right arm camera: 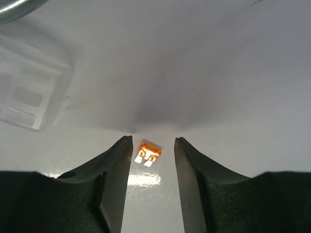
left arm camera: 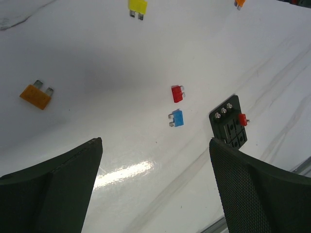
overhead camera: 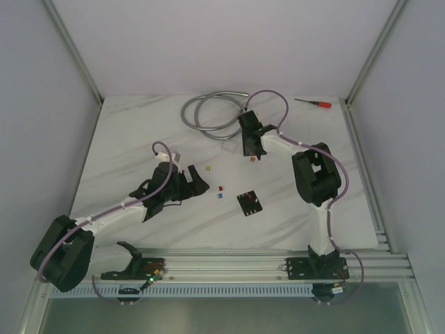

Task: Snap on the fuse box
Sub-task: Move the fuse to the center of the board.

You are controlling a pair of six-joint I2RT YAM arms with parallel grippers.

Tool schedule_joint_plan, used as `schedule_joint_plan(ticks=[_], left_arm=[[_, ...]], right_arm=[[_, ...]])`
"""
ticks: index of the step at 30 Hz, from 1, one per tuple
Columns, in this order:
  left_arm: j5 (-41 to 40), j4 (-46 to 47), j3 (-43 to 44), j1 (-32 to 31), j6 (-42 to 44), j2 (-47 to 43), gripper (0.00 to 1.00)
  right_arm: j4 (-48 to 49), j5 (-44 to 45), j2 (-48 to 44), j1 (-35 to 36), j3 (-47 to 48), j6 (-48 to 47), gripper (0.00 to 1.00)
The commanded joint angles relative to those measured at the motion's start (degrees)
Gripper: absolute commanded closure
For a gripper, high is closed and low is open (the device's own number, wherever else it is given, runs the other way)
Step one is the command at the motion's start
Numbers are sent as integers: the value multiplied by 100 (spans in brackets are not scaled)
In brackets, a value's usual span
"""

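An orange fuse (right arm camera: 148, 153) lies on the white marbled surface (right arm camera: 233, 73) between the tips of the right claw (right arm camera: 153, 143), touching neither. In that claw's own view a clear plastic cover (right arm camera: 29, 92) sits to its upper left. From above, a coiled grey cable (overhead camera: 212, 111) lies just left of it and farther back, with a red-handled screwdriver (overhead camera: 316, 103) well apart to its far right. Ahead of the left claw (left arm camera: 155, 141) lie a blue fuse (left arm camera: 177, 118), a red fuse (left arm camera: 178, 93) just beyond it, a yellow fuse (left arm camera: 137, 7) farther out, and an amber fuse (left arm camera: 36, 95) off left.

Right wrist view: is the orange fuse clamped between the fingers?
No, the orange fuse lies on the table between the fingers of the right gripper, a gap on each side.
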Motion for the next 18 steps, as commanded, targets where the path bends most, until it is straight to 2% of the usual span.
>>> schedule_joint_plan(ticks=[1,6,12,18], left_arm=[[24,-60,122,41,80,-16,0],[40,-63,111,44,74,-39,0],[58,-60,100,48,57,-84,0],[47,-61,84,50,43,-179,0]], right_arm=[[-7,45,171,-3,167,280,55],[-77,-44,128,-4,26,392,56],[-186,-142,123,0,-164,311,65],[-349,-243,33,0,-413,208,67]])
